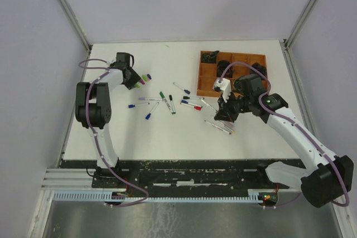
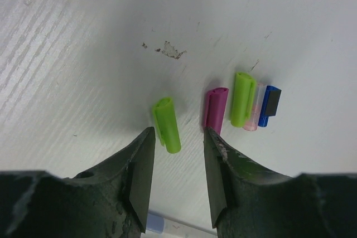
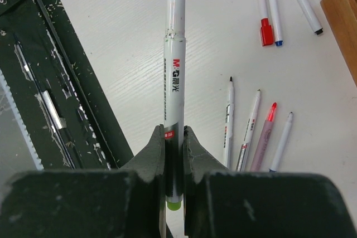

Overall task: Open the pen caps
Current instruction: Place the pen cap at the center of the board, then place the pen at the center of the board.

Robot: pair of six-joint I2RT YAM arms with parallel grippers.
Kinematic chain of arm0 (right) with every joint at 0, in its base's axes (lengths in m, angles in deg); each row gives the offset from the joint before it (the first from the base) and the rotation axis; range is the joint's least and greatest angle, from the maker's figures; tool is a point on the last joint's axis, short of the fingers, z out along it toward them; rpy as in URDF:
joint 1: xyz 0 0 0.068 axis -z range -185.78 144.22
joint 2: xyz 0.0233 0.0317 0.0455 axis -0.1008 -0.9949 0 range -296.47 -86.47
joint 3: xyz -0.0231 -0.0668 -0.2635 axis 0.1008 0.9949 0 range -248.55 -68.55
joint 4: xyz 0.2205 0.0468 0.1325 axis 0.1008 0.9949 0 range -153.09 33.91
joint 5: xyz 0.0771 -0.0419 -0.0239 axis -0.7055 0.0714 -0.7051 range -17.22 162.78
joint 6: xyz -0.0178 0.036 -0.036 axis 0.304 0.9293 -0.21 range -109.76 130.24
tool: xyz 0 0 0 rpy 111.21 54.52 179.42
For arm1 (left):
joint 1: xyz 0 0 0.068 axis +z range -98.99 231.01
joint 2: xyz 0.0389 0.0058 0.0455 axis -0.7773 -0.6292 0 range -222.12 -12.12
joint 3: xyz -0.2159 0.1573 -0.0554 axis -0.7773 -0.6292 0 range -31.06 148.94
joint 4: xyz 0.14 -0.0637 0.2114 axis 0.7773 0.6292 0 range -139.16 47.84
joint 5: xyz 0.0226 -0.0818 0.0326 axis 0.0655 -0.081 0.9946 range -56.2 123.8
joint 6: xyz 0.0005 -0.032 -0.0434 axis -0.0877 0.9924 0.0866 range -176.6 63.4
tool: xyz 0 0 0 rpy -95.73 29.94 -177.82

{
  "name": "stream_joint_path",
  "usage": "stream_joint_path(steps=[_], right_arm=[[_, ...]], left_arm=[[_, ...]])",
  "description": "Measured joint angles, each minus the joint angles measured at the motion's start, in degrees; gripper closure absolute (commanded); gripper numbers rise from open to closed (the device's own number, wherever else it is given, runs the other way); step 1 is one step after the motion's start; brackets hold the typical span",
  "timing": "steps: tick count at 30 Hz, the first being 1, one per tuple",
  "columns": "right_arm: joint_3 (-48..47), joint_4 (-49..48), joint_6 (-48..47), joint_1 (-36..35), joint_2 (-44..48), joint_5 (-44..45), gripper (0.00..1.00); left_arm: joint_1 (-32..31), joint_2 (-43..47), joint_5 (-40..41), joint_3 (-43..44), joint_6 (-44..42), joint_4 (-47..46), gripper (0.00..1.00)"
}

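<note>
**Top external view: left gripper (image 1: 136,81) parted beside the pen caps (image 1: 146,76), right gripper (image 1: 223,116) clamped on a green-ended pen (image 3: 174,82)**

Top external view. The white table (image 1: 167,137) is seen from above. The left gripper is placed at 10 o'clock of the table's middle, and the pen caps are grouped just beside its tips, at 3 o'clock. The scattered pens (image 1: 167,103) are spread about the middle. A brown tray (image 1: 199,79) is set at 1 o'clock. The right gripper is held just below the tray, at 3 o'clock of the pens.

Left wrist view. The jaws are seen narrowly parted, with nothing gripped. A loose green cap (image 2: 167,125) is laid on the table at 12 o'clock of the gap, its near end between the tips. Whether it is touched by a finger cannot be told. At 2 o'clock four more caps are laid side by side: a magenta cap (image 2: 215,108), a second green cap (image 2: 242,98), a clear pink cap (image 2: 254,118) and a blue cap (image 2: 269,104).

Right wrist view. The jaws are closed tight on the barrel of the green-ended pen, which is pointed to 12 o'clock. Its green end is shown below the fingers, at 6 o'clock. Four uncapped pens (image 3: 249,129) are laid side by side on the table at 3 o'clock of the held barrel. A red-capped pen (image 3: 265,15) is seen at 1 o'clock.
</note>
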Motion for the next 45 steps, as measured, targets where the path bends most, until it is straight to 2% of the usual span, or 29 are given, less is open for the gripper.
stream_joint_path(steps=[7, 14, 16, 20, 22, 23, 25, 30, 34, 45], right_arm=[[-0.44, 2.29, -2.54, -1.33, -2.93, 2.64, 0.98], [-0.35, 6.10, -5.09, -4.87, -3.13, 10.29, 0.98], [0.50, 6.27, -6.12, -5.75, -3.06, 12.20, 0.98], [2.16, 7.43, -7.78, -6.82, -6.01, 17.64, 0.98], [2.16, 7.50, -7.76, -7.28, -9.14, 19.67, 0.97], [2.16, 7.61, -7.69, -7.54, -11.15, 20.76, 0.97], [2.16, 7.58, -7.30, -8.17, -14.47, 22.67, 0.97], [2.12, 7.52, -4.50, -9.16, -19.96, 25.92, 0.96], [1.97, 7.37, -2.75, -9.66, -22.75, 27.06, 0.94], [1.60, 7.06, -0.87, -11.52, -24.85, 28.70, 0.88]], left_arm=[[0.00, 7.06, -1.07, -4.17, -0.02, -0.57, 0.47], [-1.95, 27.80, -10.05, -22.99, 0.00, -10.19, 0.39], [-5.35, 35.45, -12.07, -29.44, -0.04, -14.73, 0.35], [-16.59, 50.62, -14.62, -39.74, -1.14, -24.41, 0.28], [-22.25, 57.24, -14.38, -44.24, -2.93, -29.92, 0.24], [-24.22, 59.87, -13.94, -46.12, -3.91, -32.06, 0.17], [-27.19, 64.02, -11.98, -49.44, -6.32, -35.28, 0.14], [-30.51, 69.20, -2.38, -53.81, -11.63, -36.09, 0.11], [-30.77, 72.63, 3.72, -55.43, -14.01, -35.17, 0.11], [-30.82, 76.56, 8.98, -58.90, -15.17, -34.62, 0.11]])
